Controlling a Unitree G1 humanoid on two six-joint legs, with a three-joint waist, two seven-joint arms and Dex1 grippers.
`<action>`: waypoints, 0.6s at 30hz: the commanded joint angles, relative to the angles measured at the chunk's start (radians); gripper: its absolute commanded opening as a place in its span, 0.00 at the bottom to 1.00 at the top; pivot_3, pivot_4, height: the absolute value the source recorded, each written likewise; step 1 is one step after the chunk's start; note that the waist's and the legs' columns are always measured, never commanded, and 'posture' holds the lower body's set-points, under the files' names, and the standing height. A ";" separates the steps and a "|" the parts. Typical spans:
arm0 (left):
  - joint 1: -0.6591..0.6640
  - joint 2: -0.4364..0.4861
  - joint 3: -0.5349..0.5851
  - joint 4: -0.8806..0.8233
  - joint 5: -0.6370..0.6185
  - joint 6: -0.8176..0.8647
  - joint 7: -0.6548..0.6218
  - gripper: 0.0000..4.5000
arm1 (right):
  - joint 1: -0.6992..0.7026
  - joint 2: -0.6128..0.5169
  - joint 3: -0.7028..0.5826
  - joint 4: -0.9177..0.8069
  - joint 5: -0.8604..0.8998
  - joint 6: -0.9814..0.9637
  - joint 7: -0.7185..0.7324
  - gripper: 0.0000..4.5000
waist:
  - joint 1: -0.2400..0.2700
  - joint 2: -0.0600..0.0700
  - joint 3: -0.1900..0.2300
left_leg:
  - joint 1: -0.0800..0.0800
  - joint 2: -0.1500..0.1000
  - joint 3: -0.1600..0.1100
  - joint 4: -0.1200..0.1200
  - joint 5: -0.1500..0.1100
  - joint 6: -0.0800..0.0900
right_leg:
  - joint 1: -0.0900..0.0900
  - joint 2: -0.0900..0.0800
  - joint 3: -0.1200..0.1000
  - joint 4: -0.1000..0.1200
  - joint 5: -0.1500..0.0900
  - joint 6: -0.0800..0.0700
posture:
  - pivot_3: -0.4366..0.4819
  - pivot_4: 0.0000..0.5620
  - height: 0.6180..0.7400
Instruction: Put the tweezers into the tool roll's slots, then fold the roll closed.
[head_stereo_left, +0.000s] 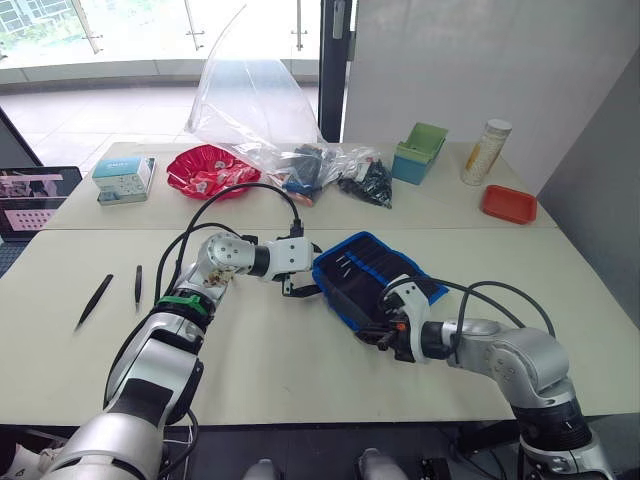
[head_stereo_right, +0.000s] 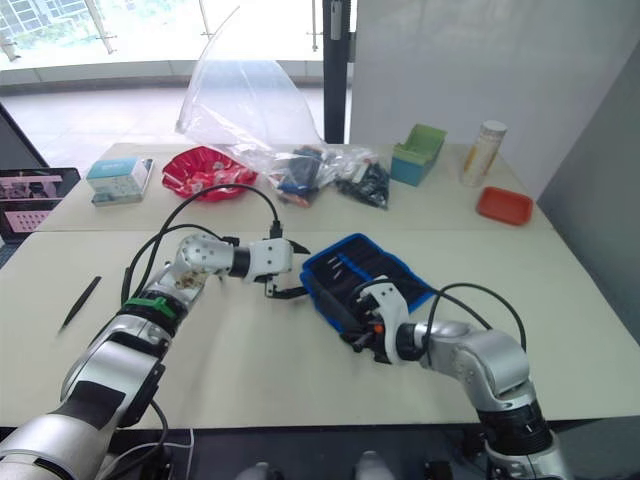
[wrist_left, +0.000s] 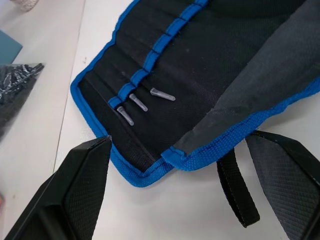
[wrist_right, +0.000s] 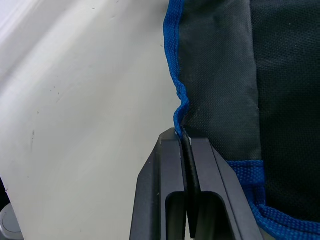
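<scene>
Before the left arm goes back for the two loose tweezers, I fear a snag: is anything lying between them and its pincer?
Nothing visible: bare table lies between the left pincer and the two tweezers.

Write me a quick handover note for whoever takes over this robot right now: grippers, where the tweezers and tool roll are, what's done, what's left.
Left gripper: open, hovering at the corner of the tool roll, near its black strap.
Right gripper: shut on the roll's blue edge.
Tool roll: lying open on the table.
Done: three tweezers sit in the slots.
Left: two tweezers lie loose on the table to the robot's left; slot them, then fold the roll closed.
</scene>
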 joint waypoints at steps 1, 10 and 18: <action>-0.061 -0.014 -0.025 0.050 0.055 -0.019 0.020 1.00 | -0.003 0.003 -0.021 -0.023 0.001 -0.009 -0.018 0.01 | 0.001 0.000 0.000 | 0.000 0.000 0.000 0.001 0.000 0.000 | 0.000 0.000 0.000 0.000 0.000 0.000 | 0.48 0.27 0.99; -0.103 -0.033 0.009 0.080 0.020 -0.064 -0.072 0.43 | -0.001 0.005 -0.016 -0.015 -0.003 -0.019 -0.030 0.00 | -0.001 0.000 0.000 | -0.001 0.000 -0.001 0.001 0.000 0.000 | 0.000 0.000 -0.001 0.001 0.000 0.000 | 0.48 0.27 0.99; -0.079 0.012 0.010 0.081 0.044 -0.076 -0.075 0.00 | -0.043 0.050 0.015 0.019 -0.022 -0.035 -0.050 0.00 | -0.005 0.000 0.000 | -0.001 0.000 -0.001 0.001 0.000 0.000 | 0.000 0.000 -0.001 0.002 0.000 0.000 | 0.48 0.27 0.99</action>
